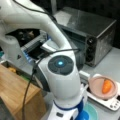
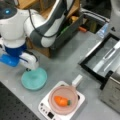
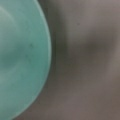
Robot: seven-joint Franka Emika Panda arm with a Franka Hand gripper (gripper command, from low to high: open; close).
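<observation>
**Gripper low at teal plate rim**

In a front view the gripper (image 2: 29, 67) sits at the far rim of the teal plate (image 2: 34, 78), near the desk's (image 2: 65, 65) front-left edge. Jaw state: cannot tell. Pink bowl (image 2: 63, 99) with carrot (image 2: 61, 101) rests on the white scale (image 2: 45, 108) beside it.

In a front view the gripper's fingers are below the frame; oven (image 1: 96, 32) visible behind.

Wrist view: plate rim (image 3: 22, 60) and bare desk only, fingers not visible.

A grey desk (image 2: 67, 65) carries a steel toaster oven (image 1: 100, 35) with its door (image 2: 105, 58) folded open onto the surface. A wooden crate (image 1: 15, 92) stands beside the oven in both front views. Beyond the desk's near edge lies a black perforated board (image 2: 15, 110).
</observation>
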